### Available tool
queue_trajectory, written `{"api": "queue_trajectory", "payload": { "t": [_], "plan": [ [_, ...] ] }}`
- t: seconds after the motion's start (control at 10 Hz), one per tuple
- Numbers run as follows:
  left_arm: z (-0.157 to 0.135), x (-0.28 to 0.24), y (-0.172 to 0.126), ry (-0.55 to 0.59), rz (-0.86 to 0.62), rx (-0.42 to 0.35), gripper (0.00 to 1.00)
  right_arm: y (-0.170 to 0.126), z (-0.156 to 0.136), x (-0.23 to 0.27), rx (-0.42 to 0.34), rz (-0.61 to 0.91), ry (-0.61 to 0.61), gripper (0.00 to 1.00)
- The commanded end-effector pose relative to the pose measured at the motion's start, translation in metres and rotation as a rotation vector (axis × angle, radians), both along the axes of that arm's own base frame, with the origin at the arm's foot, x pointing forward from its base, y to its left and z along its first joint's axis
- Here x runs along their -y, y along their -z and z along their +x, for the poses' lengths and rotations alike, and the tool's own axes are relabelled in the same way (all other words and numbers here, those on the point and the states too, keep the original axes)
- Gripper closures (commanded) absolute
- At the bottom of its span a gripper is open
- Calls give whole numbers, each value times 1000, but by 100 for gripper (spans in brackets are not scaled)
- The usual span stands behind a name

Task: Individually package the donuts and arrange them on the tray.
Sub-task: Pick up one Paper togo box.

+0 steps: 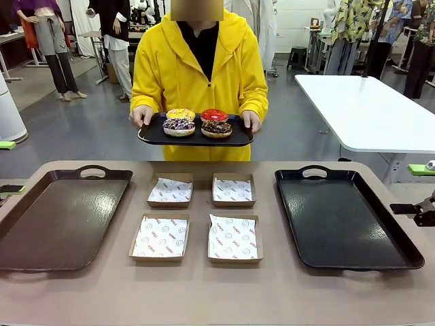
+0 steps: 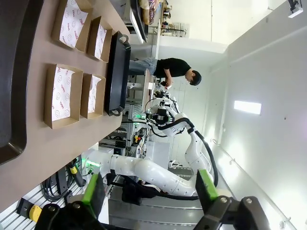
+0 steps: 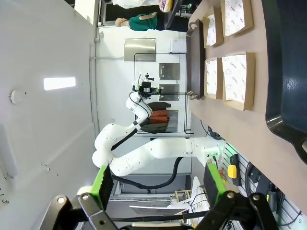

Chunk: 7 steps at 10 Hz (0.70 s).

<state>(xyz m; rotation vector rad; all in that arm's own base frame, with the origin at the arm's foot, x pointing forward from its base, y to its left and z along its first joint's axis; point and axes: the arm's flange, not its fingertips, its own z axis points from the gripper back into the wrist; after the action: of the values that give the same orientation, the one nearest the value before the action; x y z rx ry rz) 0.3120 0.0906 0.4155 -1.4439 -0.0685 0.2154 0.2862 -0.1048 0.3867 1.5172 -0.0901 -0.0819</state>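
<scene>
1. A person in a yellow hooded top stands at the far side of the table, holding a black serving tray above the table's far edge, one hand on each end, the other hand opposite.
2. The four donuts sit together on that serving tray in two rows, touching or nearly so. The yellow donut and the red donut are at the back. The sprinkled donut and the dark chocolate donut are in front.
3. On the table, four open cardboard boxes lined with printed paper form a square in the middle: two far boxes and two near boxes.
4. A dark brown tray lies to the left of the boxes and a black tray to the right, each with its handle toward the person.
5. The left gripper has its green-padded fingers spread wide with nothing between them, off the table's edge.
6. The right gripper is likewise spread wide and holds nothing, off the table's edge.
</scene>
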Motion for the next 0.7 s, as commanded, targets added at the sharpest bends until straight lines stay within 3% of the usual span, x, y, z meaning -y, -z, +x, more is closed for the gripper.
{"api": "queue_trajectory", "payload": {
  "t": [0.0,0.6],
  "plan": [
    [0,0,-1,-3,-16,5,0,-1,0,1,6,15,1,0],
    [0,0,-1,-3,-16,5,0,-1,0,1,6,15,1,0]
  ]
}}
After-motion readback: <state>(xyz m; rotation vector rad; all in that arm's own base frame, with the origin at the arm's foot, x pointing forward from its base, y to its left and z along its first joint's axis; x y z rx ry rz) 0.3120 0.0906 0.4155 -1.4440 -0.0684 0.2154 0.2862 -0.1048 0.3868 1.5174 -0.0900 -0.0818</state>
